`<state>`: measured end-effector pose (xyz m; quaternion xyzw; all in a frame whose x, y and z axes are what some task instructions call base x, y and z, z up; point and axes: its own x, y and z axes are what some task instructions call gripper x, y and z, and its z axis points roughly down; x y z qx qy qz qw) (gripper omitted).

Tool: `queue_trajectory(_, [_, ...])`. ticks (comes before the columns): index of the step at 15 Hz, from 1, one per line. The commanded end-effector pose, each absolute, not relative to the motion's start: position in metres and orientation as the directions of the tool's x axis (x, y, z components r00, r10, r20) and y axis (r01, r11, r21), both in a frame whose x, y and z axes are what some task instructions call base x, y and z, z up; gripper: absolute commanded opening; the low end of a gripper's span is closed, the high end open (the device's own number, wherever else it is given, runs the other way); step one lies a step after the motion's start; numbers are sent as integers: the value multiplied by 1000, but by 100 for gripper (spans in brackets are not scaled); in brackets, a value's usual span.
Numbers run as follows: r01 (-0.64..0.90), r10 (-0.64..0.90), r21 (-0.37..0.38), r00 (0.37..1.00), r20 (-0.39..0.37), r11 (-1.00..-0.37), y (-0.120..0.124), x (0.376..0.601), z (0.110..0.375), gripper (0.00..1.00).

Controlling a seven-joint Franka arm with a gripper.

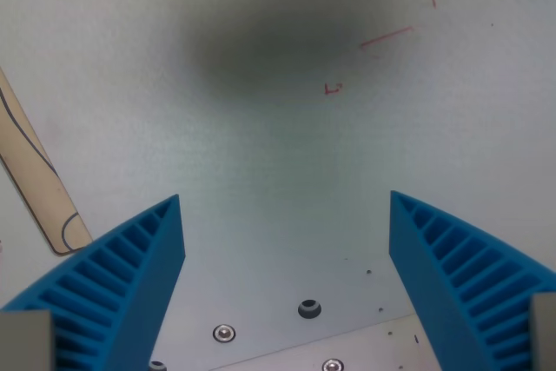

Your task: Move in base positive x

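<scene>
My gripper (285, 206) is open and holds nothing. Its two blue ribbed fingers (130, 275) stand wide apart at the bottom of the wrist view, one at the left and one at the right (452, 267). Between and beyond them lies a pale grey-white surface (261, 145) with a dark blurred shadow (287, 41) near the top.
A tan strip with a dark line (35, 171) lies at the wrist view's left edge. Thin red marks (387, 36) are drawn at the upper right. A metal plate with screws and a hole (308, 308) shows at the bottom between the fingers.
</scene>
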<state>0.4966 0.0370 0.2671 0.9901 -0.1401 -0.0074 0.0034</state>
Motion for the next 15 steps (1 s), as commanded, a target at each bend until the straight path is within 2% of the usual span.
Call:
queue_trajectory(1, [-277, -278, 8, 961, -10, -961, 38, 502, 269, 100])
queue_trajectory(15, [-277, -278, 8, 961, -10, -961, 55, 580, 267, 100])
